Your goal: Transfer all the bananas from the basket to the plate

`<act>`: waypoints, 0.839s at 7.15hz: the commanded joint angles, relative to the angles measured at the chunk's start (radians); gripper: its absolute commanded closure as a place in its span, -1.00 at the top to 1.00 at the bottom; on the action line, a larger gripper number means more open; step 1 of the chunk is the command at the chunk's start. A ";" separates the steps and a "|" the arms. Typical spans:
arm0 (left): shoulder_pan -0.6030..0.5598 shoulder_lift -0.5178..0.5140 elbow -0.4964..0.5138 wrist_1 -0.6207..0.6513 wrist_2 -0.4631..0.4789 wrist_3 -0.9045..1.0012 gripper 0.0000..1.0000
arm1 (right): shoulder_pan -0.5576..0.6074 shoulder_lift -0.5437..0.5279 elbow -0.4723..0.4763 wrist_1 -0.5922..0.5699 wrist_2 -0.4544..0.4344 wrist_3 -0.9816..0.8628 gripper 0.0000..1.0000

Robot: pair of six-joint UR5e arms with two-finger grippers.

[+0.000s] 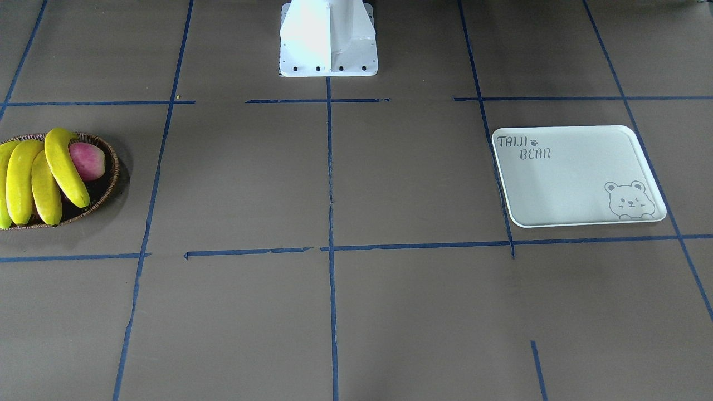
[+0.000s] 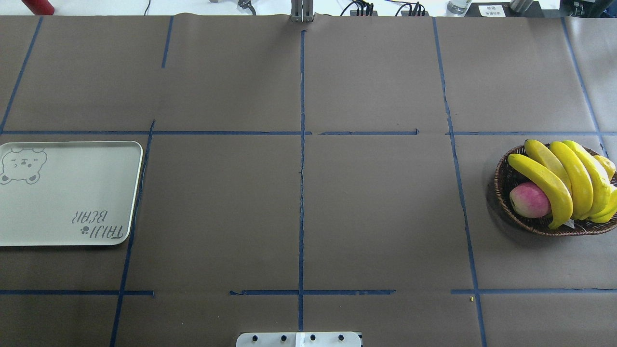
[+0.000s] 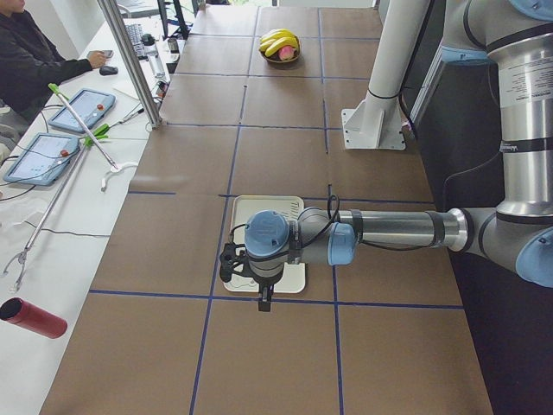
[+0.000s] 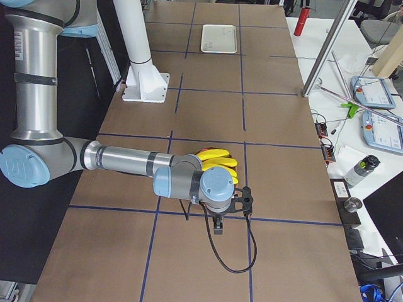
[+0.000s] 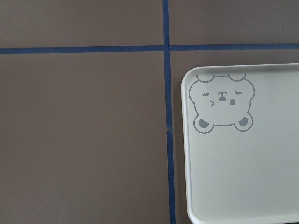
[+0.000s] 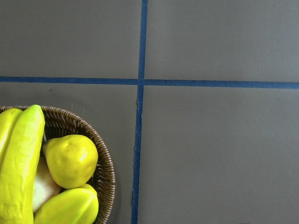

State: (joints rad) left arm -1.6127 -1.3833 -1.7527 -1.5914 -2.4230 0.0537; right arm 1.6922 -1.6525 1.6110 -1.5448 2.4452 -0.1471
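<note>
Table (image 2: pixel 308 217): brown paper with a blue tape grid. The overhead view cuts off the plate (image 2: pixel 72 193) at 9 o'clock and the basket (image 2: pixel 501 178) at 3 o'clock.

The arms show only in the side views. The left gripper (image 3: pixel 263 303) hangs above the plate's near end. The right gripper (image 4: pixel 217 226) hangs by the basket, and its wrist hides most of the basket there. I cannot tell whether either set of jaws is apart or together.

Counts:
- one plate
- one basket
- four bananas (image 2: pixel 544 180), fanned in the basket
- one pink apple (image 2: pixel 529 200) at the basket's 8 o'clock
- at least two yellow-green fruits (image 6: pixel 70 161), partly hidden beneath
</note>
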 commanded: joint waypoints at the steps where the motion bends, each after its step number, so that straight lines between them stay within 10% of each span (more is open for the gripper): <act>1: -0.001 0.000 -0.002 -0.001 -0.004 -0.002 1.00 | -0.012 0.008 0.093 -0.008 -0.011 -0.003 1.00; 6: -0.001 0.003 -0.001 -0.001 -0.005 0.002 1.00 | -0.133 0.000 0.269 0.003 0.005 0.219 1.00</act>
State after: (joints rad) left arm -1.6137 -1.3809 -1.7546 -1.5931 -2.4281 0.0550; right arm 1.6300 -1.6492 1.7939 -1.5447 2.4518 -0.0497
